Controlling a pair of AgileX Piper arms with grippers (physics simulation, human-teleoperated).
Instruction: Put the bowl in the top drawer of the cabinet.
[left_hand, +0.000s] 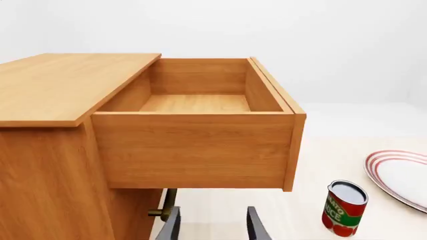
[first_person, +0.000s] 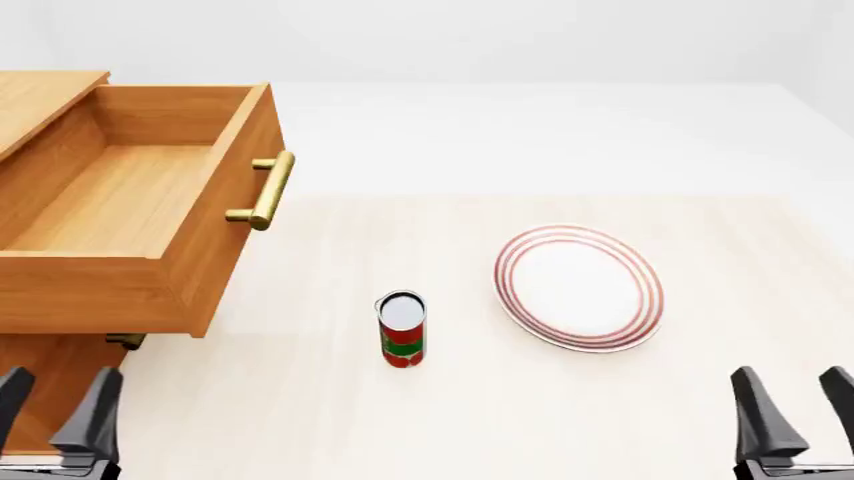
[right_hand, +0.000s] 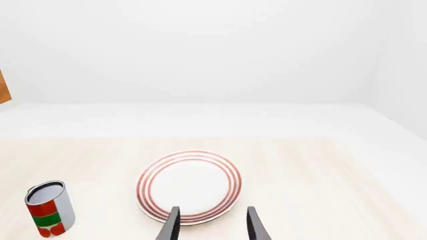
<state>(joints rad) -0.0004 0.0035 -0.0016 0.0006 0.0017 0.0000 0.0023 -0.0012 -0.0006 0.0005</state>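
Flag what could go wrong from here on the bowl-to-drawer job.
1. No bowl shows in any view; only a can and a red-ringed plate, so a claw may grab the wrong thing.
2. The top drawer juts out over the table above the left claw; rising straight up could hit it.

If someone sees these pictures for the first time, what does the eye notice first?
First, the top drawer, pulled far out of the cabinet at the front view's left, with nothing visible inside. Next, the plate with red rings right of centre, and the small can standing between them. No bowl is in view.
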